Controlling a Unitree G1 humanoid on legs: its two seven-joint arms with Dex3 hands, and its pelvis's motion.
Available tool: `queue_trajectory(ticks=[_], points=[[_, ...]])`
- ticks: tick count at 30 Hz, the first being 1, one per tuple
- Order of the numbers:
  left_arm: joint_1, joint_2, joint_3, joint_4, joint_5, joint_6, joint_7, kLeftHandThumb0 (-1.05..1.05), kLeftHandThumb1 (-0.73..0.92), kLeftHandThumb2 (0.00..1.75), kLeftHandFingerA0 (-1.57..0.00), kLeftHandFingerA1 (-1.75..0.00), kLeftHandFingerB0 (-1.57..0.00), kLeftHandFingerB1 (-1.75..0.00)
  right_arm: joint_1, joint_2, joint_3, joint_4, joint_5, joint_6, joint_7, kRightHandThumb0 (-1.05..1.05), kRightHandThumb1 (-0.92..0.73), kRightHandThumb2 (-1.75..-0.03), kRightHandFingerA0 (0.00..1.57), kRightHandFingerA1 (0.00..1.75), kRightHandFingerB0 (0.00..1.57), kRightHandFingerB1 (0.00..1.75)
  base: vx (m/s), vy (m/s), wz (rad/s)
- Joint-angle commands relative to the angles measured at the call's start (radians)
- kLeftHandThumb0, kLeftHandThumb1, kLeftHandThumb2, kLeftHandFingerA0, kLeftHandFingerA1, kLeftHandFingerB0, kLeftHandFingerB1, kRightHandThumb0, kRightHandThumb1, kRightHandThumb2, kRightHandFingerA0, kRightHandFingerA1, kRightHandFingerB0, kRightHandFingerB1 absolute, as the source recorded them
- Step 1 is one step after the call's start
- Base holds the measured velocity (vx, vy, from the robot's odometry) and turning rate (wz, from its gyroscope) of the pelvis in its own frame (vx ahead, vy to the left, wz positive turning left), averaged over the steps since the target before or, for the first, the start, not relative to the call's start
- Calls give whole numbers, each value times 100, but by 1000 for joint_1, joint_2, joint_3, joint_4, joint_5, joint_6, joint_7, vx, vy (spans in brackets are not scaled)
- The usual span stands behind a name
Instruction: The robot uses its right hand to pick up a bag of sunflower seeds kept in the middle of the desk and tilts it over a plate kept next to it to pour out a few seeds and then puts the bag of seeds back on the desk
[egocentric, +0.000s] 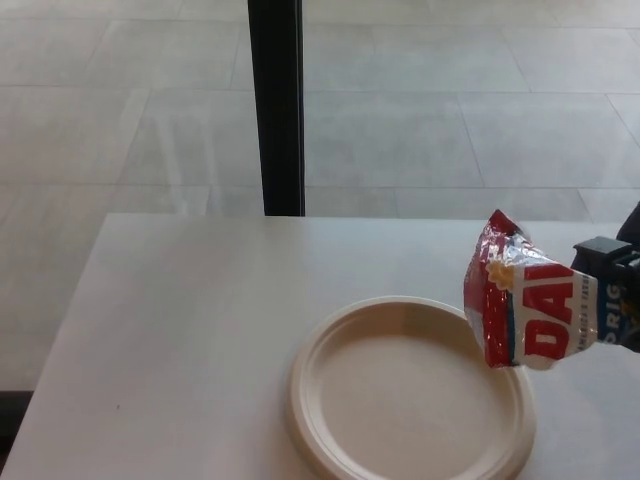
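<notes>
Sitting nearest on the white rectangular desk (190, 330) is a round cream-coloured paper plate (410, 392), showing nothing on it. Just above the plate's right rim hangs the crinkled red, white and blue foil bag of sunflower seeds (530, 305), tipped sideways with its torn top toward the plate. The robot's black right hand (612, 290) is clamped on the bag's far end at the picture's edge. Beyond the desk stands a black vertical post (276, 105) before grey floor tiles (120, 120).
</notes>
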Motion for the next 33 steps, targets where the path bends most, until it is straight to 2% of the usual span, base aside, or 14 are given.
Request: queue_trajectory(ticks=[1,3,5,7,8,9,10,12,13,24,25,27,30,33], points=[[-2,19,10,1,-9,9,3,-86,88,66,-44,-61,-37,-41,-54,-18,2,-5,-3,1,84,-23,-64,-100,92,173,79,134,0,0,0],[-3,19,13,0,-10,12,6,-86,87,67,-44,-60,-37,-41,-71,-18,6,-6,-9,9,108,-23,-66,-92,90,171,78,133,0,0,0],[-9,20,13,1,-10,14,7,-84,87,65,-44,-61,-37,-41,-81,-22,9,-5,-16,6,109,-23,-64,-95,91,170,80,134,0,0,0],[-9,23,13,1,-10,10,-1,-87,86,66,-43,-61,-37,-42,-107,-25,21,-1,-32,11,130,-27,-69,-83,91,161,87,99,0,0,0],[-15,25,15,2,-11,12,-2,-82,66,109,-39,-64,-30,-52,-118,-30,29,-5,-49,21,138,-28,-69,-80,92,157,88,72,0,0,0],[-15,25,15,2,-10,12,-2,-82,66,109,-39,-64,-30,-52,-119,-31,30,-5,-51,22,139,-28,-69,-80,92,157,88,72,0,0,0],[-19,26,15,5,-9,16,-2,-87,87,66,-42,-59,-37,-41,-139,-42,47,-3,-85,18,132,-29,-70,-77,91,158,88,62,0,0,0],[-19,26,16,6,-9,16,-2,-87,87,66,-42,-59,-37,-41,-141,-42,50,-2,-84,19,132,-29,-70,-77,91,158,88,62,0,0,0],[-21,26,18,5,-10,16,-2,-87,86,65,-42,-59,-38,-41,-156,-48,61,1,-99,15,135,-32,-76,-70,87,163,69,44,0,0,0],[-28,30,20,-2,-9,12,-4,-89,86,66,-42,-62,-35,-43,-250,-95,141,-10,-221,-11,95,-37,-78,-70,83,156,75,45,0,0,0],[-30,30,21,-3,-10,18,-1,-88,87,66,-42,-61,-35,-42,-260,-98,151,-13,-243,-9,87,-39,-76,-68,88,154,85,51,0,0,0],[-25,31,12,-10,-2,8,-6,-87,88,66,-41,-62,-35,-43,-269,-98,155,-14,-247,-8,95,-40,-77,-69,87,157,83,51,0,0,0],[-29,32,7,-10,0,18,1,-89,88,66,-41,-61,-35,-43,-279,-99,160,-26,-254,-5,112,-41,-76,-70,89,168,86,67,0,0,0],[-32,35,6,-2,3,9,-1,-88,88,66,-41,-61,-35,-42,-284,-88,162,-27,-260,-37,53,-41,-69,-67,97,169,87,60,0,0,0]])
